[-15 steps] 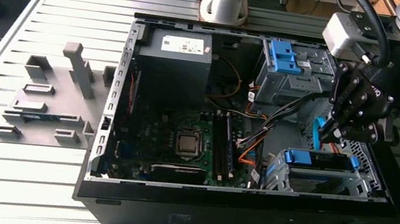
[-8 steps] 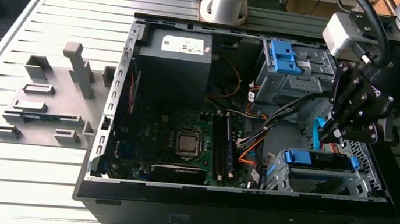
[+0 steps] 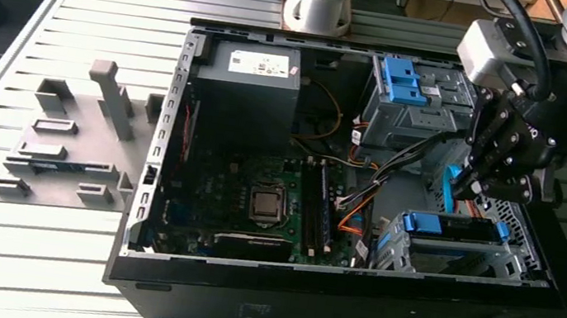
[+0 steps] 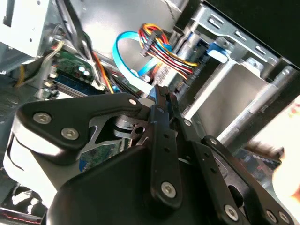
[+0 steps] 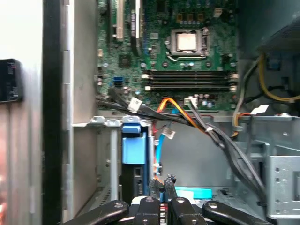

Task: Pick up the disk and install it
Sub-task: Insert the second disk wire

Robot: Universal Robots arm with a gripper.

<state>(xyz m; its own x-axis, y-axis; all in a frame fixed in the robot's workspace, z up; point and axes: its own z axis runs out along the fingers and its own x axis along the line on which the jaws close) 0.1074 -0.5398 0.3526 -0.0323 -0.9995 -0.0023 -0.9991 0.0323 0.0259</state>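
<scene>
The black two-fingered pincer hung inside the open black computer case, over its drive-bay corner on the exterior view's right. Its fingers were drawn nearly together on what looked like a thin light-blue cable; the view was too crowded to be sure. Just below it, toward the case's near wall, stood the grey metal drive cage with a blue clip. The green motherboard lay well apart, as did the slatted metal worktop.
</scene>
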